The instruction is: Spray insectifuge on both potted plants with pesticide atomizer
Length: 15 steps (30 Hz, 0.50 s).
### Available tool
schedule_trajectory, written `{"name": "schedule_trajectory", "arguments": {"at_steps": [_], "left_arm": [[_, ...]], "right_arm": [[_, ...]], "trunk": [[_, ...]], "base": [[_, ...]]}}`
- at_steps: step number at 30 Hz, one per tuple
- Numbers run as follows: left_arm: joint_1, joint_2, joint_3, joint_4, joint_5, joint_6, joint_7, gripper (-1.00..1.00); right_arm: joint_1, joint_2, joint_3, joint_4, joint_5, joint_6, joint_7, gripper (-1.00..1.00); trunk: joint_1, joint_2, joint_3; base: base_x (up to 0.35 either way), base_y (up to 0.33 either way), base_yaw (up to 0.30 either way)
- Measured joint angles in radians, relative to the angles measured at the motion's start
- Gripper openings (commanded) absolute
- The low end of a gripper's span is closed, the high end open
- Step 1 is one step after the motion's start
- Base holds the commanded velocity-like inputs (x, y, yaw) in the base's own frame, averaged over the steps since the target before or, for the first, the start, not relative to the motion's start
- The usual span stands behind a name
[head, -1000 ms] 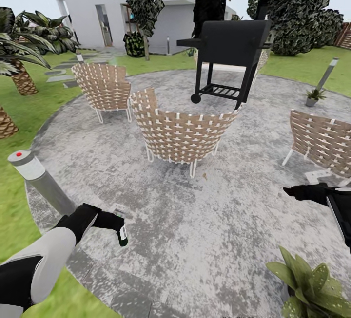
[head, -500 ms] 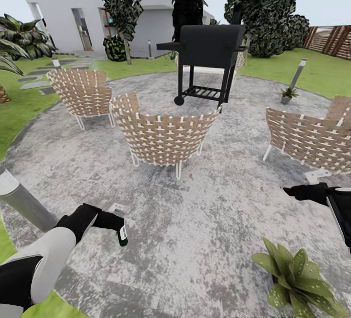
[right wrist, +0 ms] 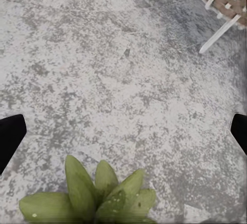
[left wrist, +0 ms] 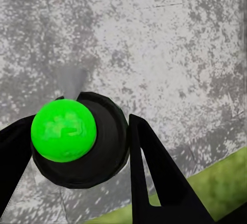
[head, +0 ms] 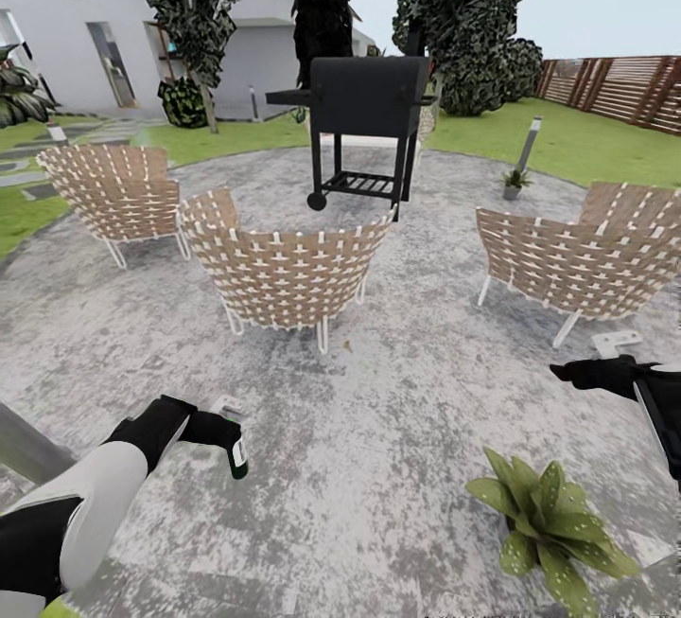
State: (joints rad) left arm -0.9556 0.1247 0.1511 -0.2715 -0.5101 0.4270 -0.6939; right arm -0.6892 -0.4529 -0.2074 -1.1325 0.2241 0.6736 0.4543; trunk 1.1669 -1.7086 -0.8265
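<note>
- Left gripper (head: pixel 230 438): lower left of the head view, clamped on the pesticide atomizer (head: pixel 238 456), nozzle down over the paved patio (head: pixel 378 410)
- Right gripper (head: pixel 577 373): right edge, fingers spread wide, nothing held
- Potted plant (head: pixel 549 528): lower right on the patio; second potted plant (head: pixel 514 181) upper right beside a bollard lamp (head: pixel 529 143)

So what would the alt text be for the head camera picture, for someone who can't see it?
The robot's left gripper holds a small spray bottle over a round grey patio, with a leafy potted plant by its right gripper. Beyond stand three woven chairs, a black grill, trees and a white house.
</note>
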Motion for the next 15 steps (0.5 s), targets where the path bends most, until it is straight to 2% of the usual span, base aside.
{"name": "schedule_trajectory", "arguments": {"at_steps": [15], "left_arm": [[0.000, 0.000, 0.000, 0.000, 0.000, 0.000, 0.000, -1.00]], "right_arm": [[0.000, 0.000, -0.002, 0.000, 0.000, 0.000, 0.001, 1.00]], "trunk": [[0.000, 0.000, 0.016]], "base": [[0.000, 0.022, -0.228]]}}
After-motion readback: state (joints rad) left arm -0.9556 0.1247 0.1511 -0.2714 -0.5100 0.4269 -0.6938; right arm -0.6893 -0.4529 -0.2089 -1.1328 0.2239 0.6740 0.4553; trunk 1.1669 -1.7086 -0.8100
